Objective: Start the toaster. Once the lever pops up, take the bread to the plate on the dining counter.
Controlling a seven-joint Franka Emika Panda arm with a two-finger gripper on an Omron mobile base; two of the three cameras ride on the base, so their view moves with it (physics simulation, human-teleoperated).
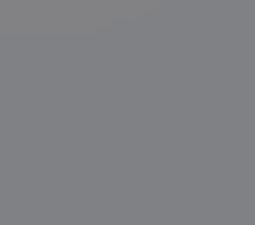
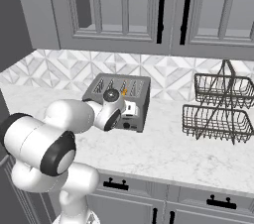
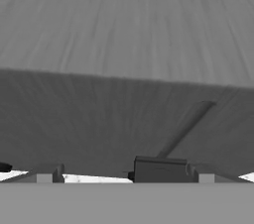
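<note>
A grey metal toaster (image 2: 119,100) stands on the white counter against the tiled wall. A small tan-orange bit of the bread (image 2: 124,90) peeks from one of its top slots. My gripper (image 2: 130,115) is pressed close to the toaster's front face, low down. In the hand view the gripper (image 3: 126,175) is open, its fingertips (image 3: 49,174) set wide apart. The dark lever knob (image 3: 159,169) sits between them, at the foot of a slanting slot (image 3: 186,129). The plate and the dining counter are out of view.
A two-tier black wire basket (image 2: 218,106) stands on the counter (image 2: 163,153) to the right of the toaster. Grey wall cabinets (image 2: 149,10) hang above, and drawers with black handles run below. A plain grey surface (image 1: 127,97) lies close before the left base camera.
</note>
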